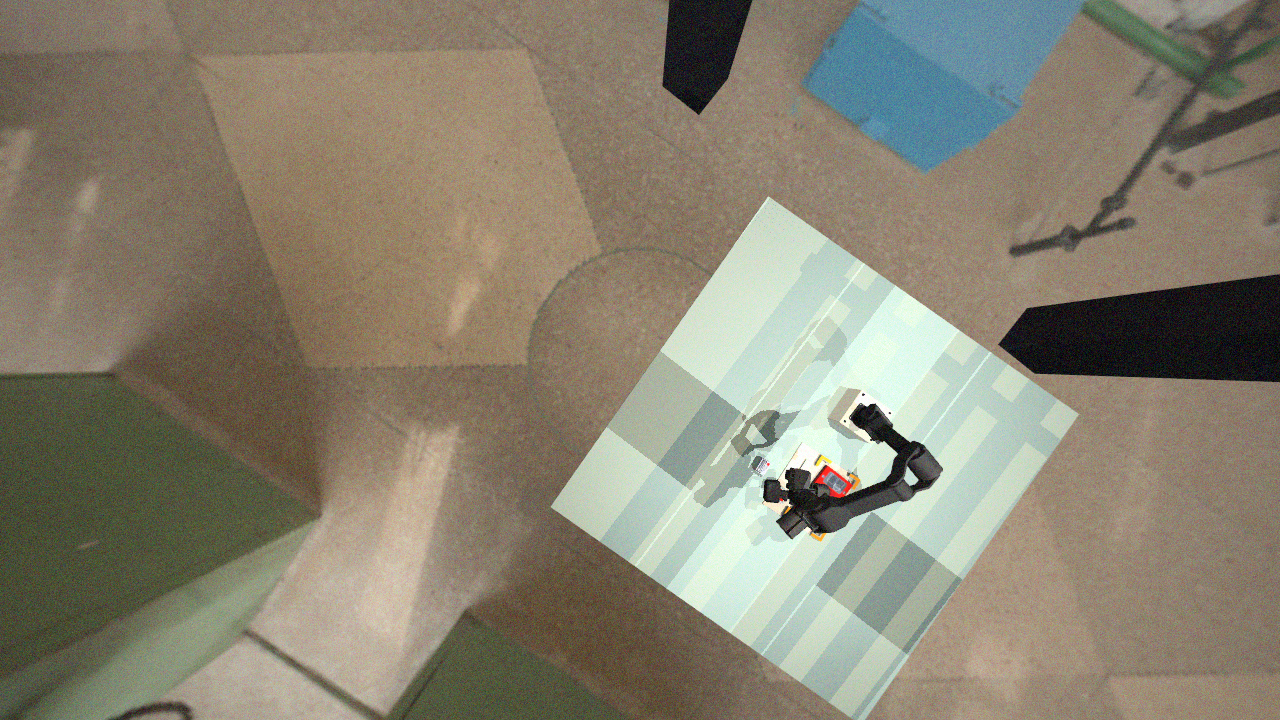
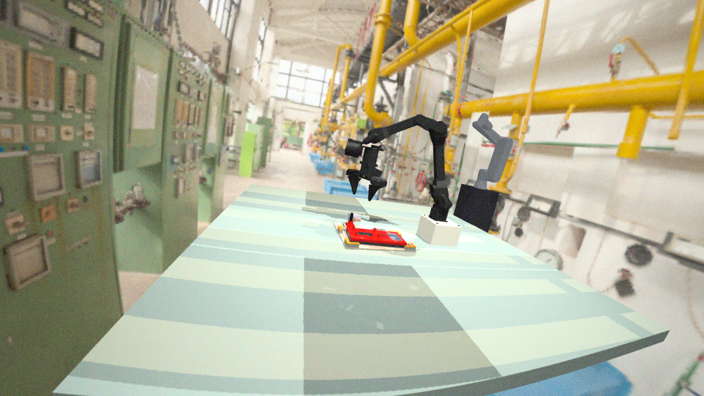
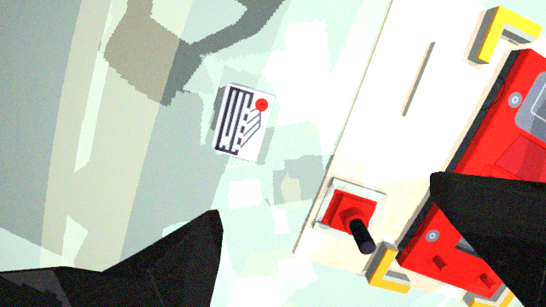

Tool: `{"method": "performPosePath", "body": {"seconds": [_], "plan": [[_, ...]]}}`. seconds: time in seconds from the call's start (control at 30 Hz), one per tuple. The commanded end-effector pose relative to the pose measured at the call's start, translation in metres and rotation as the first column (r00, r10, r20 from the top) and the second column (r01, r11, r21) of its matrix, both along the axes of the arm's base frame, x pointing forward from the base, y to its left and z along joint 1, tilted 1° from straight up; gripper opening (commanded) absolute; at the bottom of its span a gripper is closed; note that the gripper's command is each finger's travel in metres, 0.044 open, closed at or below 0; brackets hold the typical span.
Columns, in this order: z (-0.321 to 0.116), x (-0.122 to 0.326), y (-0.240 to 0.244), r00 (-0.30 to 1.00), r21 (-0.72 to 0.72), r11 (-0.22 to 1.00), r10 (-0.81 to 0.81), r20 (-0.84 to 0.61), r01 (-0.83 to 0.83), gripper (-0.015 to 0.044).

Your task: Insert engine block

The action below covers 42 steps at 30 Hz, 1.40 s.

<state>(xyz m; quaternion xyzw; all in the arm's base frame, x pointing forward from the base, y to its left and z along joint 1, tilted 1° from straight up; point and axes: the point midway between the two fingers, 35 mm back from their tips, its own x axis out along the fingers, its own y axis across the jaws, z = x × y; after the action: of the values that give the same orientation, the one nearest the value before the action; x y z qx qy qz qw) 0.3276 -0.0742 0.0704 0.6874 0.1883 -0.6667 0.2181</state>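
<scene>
The engine block [image 1: 759,466] [image 2: 357,217] [image 3: 243,124] is a small white block with dark stripes and a red dot on top. It lies on the table beside the pale board [image 3: 375,107]. The red car body [image 1: 834,480] [image 2: 374,236] [image 3: 482,141] lies on the board between yellow corner brackets. Its opening is mostly hidden by a finger in the wrist view, so the rib cannot be seen. My gripper [image 2: 362,196] [image 3: 326,202] is open and empty, fingers pointing down. It is high above the board's edge near the block, with the block outside the line between the fingertips.
A red part with an upright black knob [image 3: 362,236] stands in a pale holder on the board. A thin slot [image 3: 419,78] is beside the car body. Yellow brackets [image 3: 492,36] [image 3: 388,273] rise at its corners. The white robot base [image 1: 845,410] [image 2: 439,231] stands on the table.
</scene>
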Motion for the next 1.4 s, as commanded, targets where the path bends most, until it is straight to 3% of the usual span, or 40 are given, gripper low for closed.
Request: {"method": "performPosePath", "body": {"seconds": [0.0, 0.3, 0.57, 0.7, 1.37], "plan": [[-0.006, 0.004, -0.019, 0.987, 0.017, 0.987, -0.162, -0.001, 0.162, 0.044], [-0.02, 0.005, -0.053, 0.9, 0.037, 0.9, -0.435, -0.02, 0.435, 0.044], [-0.023, 0.005, -0.054, 0.898, 0.037, 0.897, -0.44, -0.021, 0.44, 0.044], [-0.055, 0.004, -0.053, 0.898, 0.037, 0.897, -0.44, -0.021, 0.44, 0.044], [-0.078, 0.003, -0.052, 0.898, 0.037, 0.897, -0.44, -0.021, 0.44, 0.044]]}}
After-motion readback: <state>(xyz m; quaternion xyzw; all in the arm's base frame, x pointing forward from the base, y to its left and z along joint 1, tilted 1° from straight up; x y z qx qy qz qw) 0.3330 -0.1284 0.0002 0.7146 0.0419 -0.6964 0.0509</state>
